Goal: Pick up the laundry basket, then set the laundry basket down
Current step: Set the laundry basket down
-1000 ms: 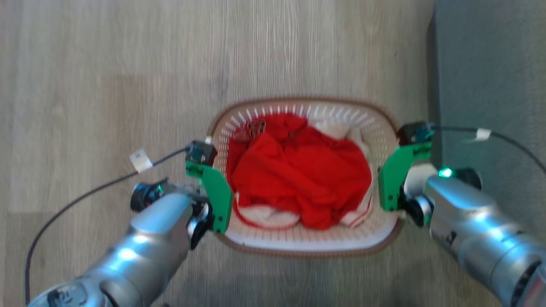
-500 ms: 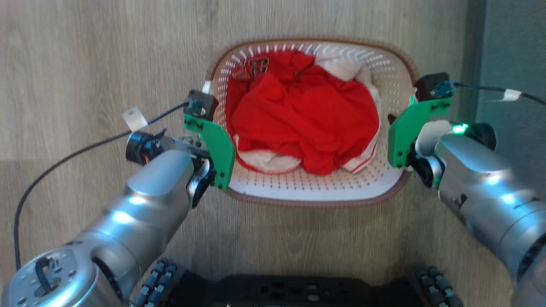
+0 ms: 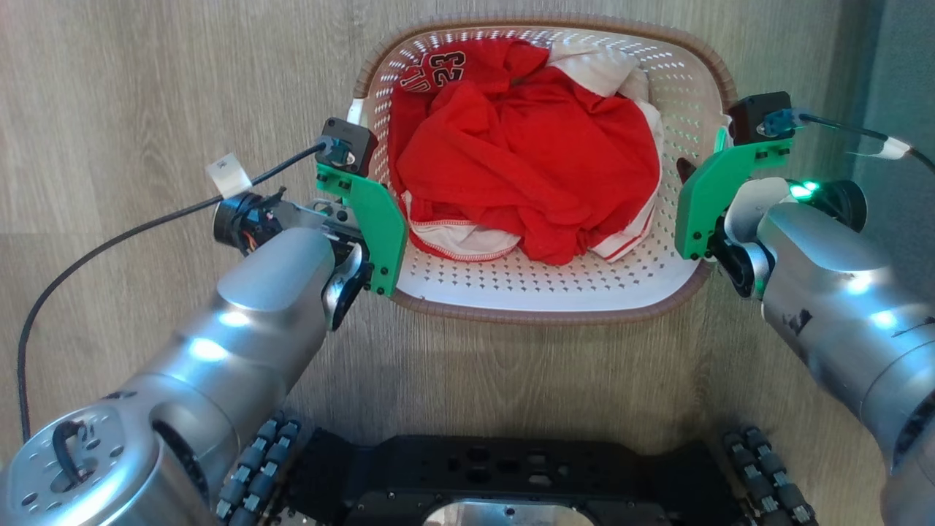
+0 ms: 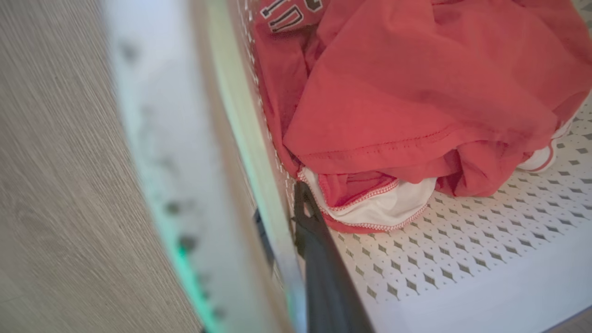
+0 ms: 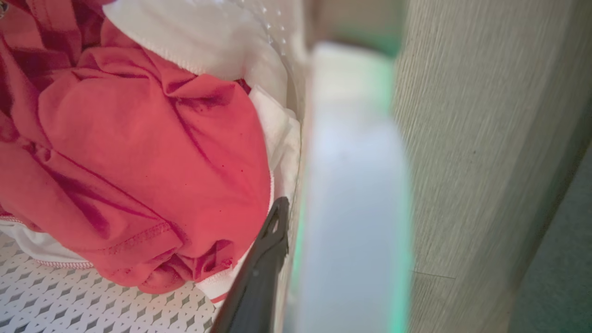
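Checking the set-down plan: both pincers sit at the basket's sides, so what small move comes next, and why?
Probably a level last bit of lowering on both sides, then letting go: left pincer and right pincer each straddle a side wall of the laundry basket, one finger inside; uneven lowering could tip the heaped clothes.

One laundry basket [image 3: 540,310]. Two grippers: left gripper [image 4: 280,203], right gripper [image 3: 692,181]. Two green brackets [image 3: 374,219] [image 3: 705,197], two black cables [image 3: 146,230] [image 3: 840,128], one red "23" jersey [image 3: 526,153]. White cloth [image 3: 592,66]: can't count.
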You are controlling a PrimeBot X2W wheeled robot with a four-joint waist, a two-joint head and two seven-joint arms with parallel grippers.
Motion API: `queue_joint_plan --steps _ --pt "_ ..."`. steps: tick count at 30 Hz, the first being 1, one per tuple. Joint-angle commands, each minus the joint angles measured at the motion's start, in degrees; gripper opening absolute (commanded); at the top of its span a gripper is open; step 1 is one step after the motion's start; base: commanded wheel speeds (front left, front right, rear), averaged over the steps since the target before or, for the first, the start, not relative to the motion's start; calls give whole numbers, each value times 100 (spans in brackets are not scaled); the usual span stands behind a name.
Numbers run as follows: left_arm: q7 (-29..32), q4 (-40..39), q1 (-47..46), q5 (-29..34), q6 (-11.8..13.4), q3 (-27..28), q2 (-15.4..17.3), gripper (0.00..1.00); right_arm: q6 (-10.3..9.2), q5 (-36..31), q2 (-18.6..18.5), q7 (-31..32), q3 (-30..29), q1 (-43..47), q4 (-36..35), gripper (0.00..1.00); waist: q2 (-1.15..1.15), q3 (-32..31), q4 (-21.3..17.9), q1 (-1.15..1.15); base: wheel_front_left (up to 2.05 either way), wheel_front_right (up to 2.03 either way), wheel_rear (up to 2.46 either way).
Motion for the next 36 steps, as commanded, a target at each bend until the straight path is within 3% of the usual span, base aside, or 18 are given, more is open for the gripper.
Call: queue_joint_plan --steps 1,26,27,28,29,36 --pt "-24 -240 -60 127 -73 -2 -38 0 66 -79 86 -121 131 151 -51 0 0 30 2 0 0 0 0" --pt "19 -440 -13 -21 130 -2 -38 0 66 -212 -42 -395 168 78 233 0 0 179 144 0 0 0 0" --pt "15 -439 -12 -54 174 -2 -38 44 66 -191 -25 -424 153 77 256 17 0 181 149 0 0 0 0" --pt "6 -433 -11 -80 220 -2 -38 100 66 -153 -6 -435 130 85 258 50 0 182 154 0 0 0 0" --pt "0 -416 -5 -147 289 2 -38 100 66 -110 9 -410 109 97 262 100 0 181 159 0 0 0 0" --pt "-19 -313 5 -294 413 2 -38 100 66 -117 33 -400 123 120 434 100 0 69 199 0 0 0 0"
